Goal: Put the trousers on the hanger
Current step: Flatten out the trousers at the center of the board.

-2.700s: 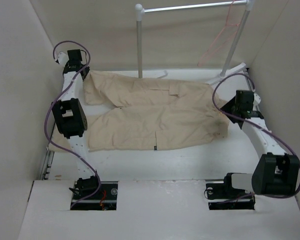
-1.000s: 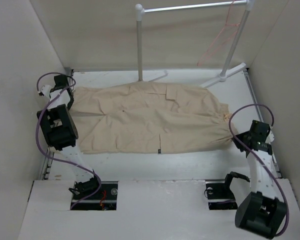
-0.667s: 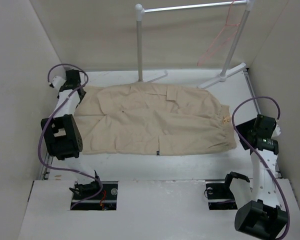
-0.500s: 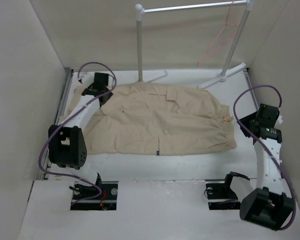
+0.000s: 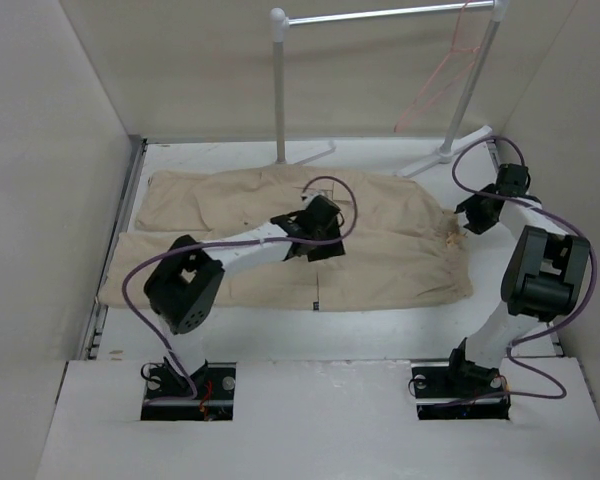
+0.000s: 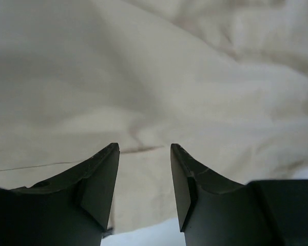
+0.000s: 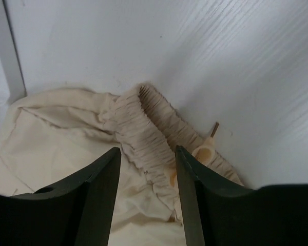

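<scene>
The beige trousers (image 5: 230, 215) lie flat across the white table, waist at the right. My left gripper (image 5: 325, 250) is open over the middle of the trousers near their front edge; in the left wrist view it (image 6: 143, 189) frames bare cloth (image 6: 159, 92). My right gripper (image 5: 470, 222) is open just above the gathered waistband (image 7: 149, 130) and drawstring (image 7: 208, 146), holding nothing. The thin pink-red hanger (image 5: 435, 85) hangs at the right end of the rack bar, far from both grippers.
The white tubular rack (image 5: 278, 90) stands at the back with its feet (image 5: 450, 150) on the table. Beige walls close in on the left, the right and the back. The table's metal rail (image 5: 130, 200) runs along the left side.
My left arm swung from the far left cuff end to the middle of the trousers. My right arm moved back toward the waistband. The trousers were pulled flatter and shifted.
</scene>
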`<state>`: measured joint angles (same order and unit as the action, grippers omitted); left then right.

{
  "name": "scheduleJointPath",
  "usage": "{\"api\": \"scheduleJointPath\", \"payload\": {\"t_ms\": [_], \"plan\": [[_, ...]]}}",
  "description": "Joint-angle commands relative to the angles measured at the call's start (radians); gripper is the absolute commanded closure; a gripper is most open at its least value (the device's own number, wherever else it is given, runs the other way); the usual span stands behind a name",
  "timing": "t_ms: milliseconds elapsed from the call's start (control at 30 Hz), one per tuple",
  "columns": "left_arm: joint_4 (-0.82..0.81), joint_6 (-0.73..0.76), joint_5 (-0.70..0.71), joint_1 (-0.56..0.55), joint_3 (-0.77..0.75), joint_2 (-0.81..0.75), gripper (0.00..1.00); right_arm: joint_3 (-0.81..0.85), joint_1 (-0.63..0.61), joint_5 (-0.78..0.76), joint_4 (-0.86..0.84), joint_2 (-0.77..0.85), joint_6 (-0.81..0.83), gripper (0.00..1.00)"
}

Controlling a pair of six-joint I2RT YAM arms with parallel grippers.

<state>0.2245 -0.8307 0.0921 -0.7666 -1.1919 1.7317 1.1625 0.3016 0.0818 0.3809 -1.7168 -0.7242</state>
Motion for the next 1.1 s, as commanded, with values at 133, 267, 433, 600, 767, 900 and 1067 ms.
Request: {"api": "scheduleJointPath", "payload": {"t_ms": [133,267,433,600,767,900,1067], "plan": [[-0.097,0.106,-0.293,-0.193,-0.225,0.187,0.56,0.097,0.001,0.030,-0.074,-0.095,0.029,0.50],[-0.102,0.137,-0.327,-0.256,-0.340,0.278,0.55,0.108,0.001,0.033,-0.102,-0.141,0.017,0.52],[-0.060,0.140,-0.306,-0.300,-0.425,0.409,0.55,0.124,0.001,0.024,-0.111,-0.187,0.003,0.77],[0.015,0.122,-0.218,-0.294,-0.420,0.511,0.58,0.147,0.001,0.007,-0.145,-0.169,-0.038,0.94],[0.010,0.068,-0.227,-0.311,-0.362,0.511,0.61,0.244,0.006,-0.008,-0.145,-0.176,-0.060,0.95],[-0.027,0.015,-0.281,-0.368,-0.325,0.488,0.62,0.353,0.011,-0.002,-0.131,-0.251,-0.070,0.95],[-0.040,-0.044,-0.302,-0.408,-0.363,0.480,0.61,0.439,0.012,-0.020,-0.082,-0.326,-0.069,0.92]]}}
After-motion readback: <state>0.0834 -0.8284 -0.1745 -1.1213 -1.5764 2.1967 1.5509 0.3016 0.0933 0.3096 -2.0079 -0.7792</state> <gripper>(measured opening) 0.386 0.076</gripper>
